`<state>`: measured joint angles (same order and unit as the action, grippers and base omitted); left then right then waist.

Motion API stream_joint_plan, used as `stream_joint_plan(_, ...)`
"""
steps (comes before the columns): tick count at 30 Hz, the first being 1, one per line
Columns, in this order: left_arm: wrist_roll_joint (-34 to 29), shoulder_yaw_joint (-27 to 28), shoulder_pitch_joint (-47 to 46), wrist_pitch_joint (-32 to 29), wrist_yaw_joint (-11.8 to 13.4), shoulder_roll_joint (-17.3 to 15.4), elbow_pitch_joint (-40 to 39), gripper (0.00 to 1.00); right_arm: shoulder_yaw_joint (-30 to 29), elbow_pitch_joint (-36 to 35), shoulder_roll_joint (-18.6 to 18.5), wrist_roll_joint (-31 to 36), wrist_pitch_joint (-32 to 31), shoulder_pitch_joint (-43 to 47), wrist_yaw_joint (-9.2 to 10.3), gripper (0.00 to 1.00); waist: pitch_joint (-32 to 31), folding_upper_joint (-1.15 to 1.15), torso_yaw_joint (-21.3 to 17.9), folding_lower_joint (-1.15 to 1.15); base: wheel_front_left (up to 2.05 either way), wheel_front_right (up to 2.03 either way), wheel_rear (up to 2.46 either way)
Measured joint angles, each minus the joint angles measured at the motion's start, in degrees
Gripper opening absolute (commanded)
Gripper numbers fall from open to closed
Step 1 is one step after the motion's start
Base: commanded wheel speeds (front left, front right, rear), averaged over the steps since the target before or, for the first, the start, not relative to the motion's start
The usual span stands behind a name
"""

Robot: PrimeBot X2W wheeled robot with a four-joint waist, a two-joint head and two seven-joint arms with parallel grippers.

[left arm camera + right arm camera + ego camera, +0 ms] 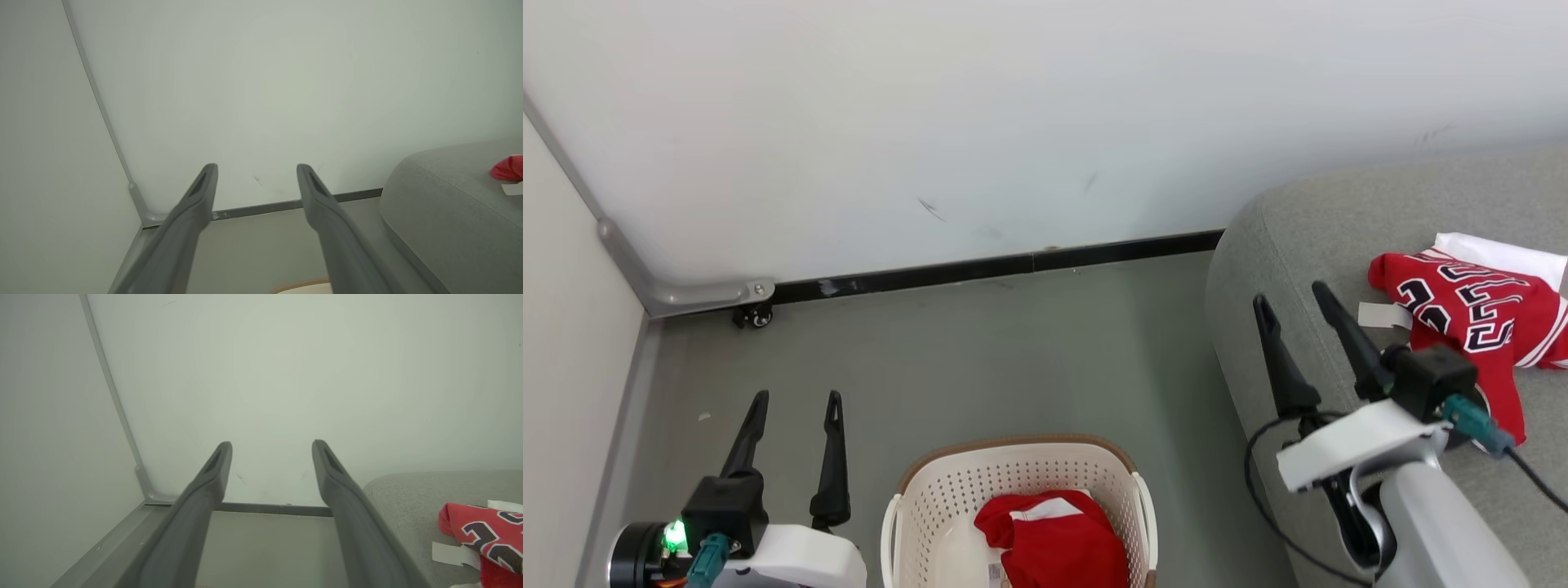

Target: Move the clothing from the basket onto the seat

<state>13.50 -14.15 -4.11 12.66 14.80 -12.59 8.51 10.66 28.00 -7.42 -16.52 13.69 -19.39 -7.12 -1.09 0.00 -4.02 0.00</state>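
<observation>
A red jersey [1474,322] with black numerals lies crumpled on the grey seat [1298,245] at the right; its edge also shows in the right wrist view as the jersey [482,535] and in the left wrist view as a red jersey corner [508,168]. A plain red garment [1058,543] with a white stripe lies inside the cream basket [1013,474] on the floor. My right gripper [1290,300] hovers open over the seat's left end, beside the jersey, holding nothing. Left of the basket, my left gripper [796,400] stands open and empty above the floor.
A pale wall with a dark baseboard [996,268] runs behind. A grey corner rail [678,294] and a small caster [754,316] sit at the back left. A side wall [564,367] closes the left. Grey floor [1013,359] lies between basket and wall.
</observation>
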Motion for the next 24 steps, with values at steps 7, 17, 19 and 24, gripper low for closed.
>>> stream_joint_plan(7,0.4,-0.7,1.9,0.1,-0.2,0.1,1.6,1.00,-1.3,-0.7,1.4,2.7,-0.1,5.2,0.00,1.00,-2.1,0.00,0.2,0.00,0.00,0.00,0.00)
stream_joint_plan(17,0.4,-1.0,4.3,0.1,-0.2,0.1,3.6,1.00,-4.4,-3.4,3.4,4.8,-0.7,12.9,0.00,1.00,-4.1,0.00,0.2,0.00,0.00,0.00,0.00)
stream_joint_plan(19,0.4,-1.0,4.4,0.1,-0.2,0.1,3.7,1.00,-4.8,-4.2,3.5,5.4,-1.1,13.6,0.00,1.00,-4.1,0.00,0.1,0.00,0.00,0.00,0.00)
stream_joint_plan(24,0.5,-1.0,4.4,0.1,-0.2,0.2,3.8,1.00,-5.5,-6.5,3.8,6.5,-1.4,14.6,0.00,1.00,-3.8,0.00,-0.2,0.00,0.00,0.00,0.00)
